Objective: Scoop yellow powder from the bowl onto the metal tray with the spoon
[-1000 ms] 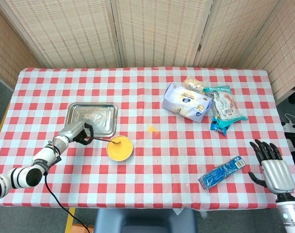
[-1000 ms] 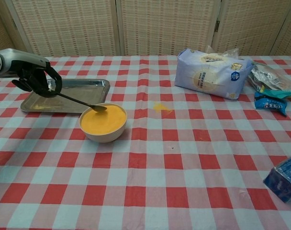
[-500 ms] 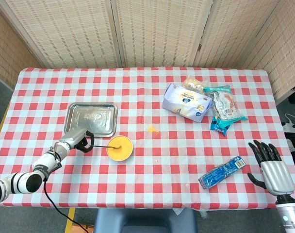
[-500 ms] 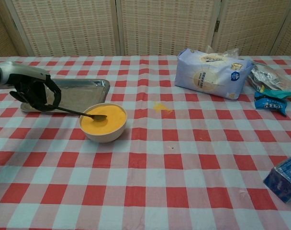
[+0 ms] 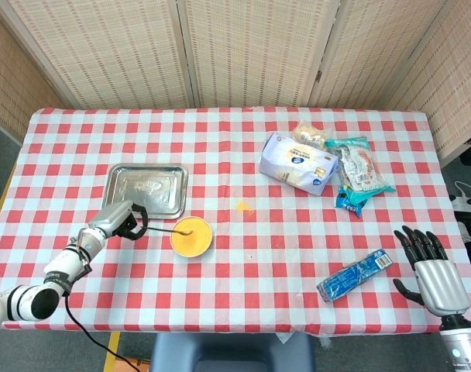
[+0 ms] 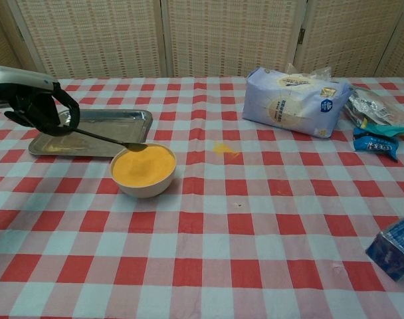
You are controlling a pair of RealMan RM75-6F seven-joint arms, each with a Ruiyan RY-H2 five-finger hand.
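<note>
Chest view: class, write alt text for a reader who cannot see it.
The left hand holds a spoon with its tip at the far rim of a bowl of yellow powder, with a metal tray behind on a red-checked table.

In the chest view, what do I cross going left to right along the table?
left hand holding the spoon → metal tray → bowl of yellow powder → spilled yellow powder → white bag → snack packets → blue pack
</note>
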